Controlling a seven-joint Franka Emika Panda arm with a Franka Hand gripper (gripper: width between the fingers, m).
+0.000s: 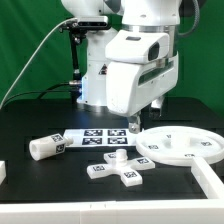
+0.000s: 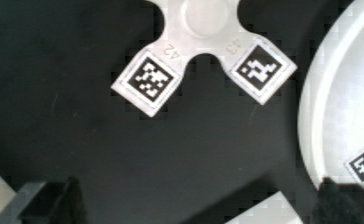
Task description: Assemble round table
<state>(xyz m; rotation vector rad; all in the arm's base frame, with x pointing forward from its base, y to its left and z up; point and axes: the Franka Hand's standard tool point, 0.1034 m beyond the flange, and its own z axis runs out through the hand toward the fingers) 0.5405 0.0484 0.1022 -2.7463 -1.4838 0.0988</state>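
Note:
The large round rimmed disc (image 1: pixel 180 146) lies flat on the black table at the exterior view's right. The small cross-shaped piece (image 1: pixel 118 167) lies in front of the arm, and the short thick cylinder (image 1: pixel 47 147) lies on its side at the left. My gripper (image 1: pixel 137 124) hangs above the table behind the cross piece, beside the disc's left rim. In the wrist view the cross piece (image 2: pixel 197 40) and the disc's rim (image 2: pixel 348 110) show beyond my gripper (image 2: pixel 197 206). The jaws stand wide apart with nothing between them.
The marker board (image 1: pixel 92 137) lies just left of the gripper. A white block (image 1: pixel 3 172) sits at the left edge. A white L-shaped wall (image 1: pixel 210 182) stands at the front right, close to the disc.

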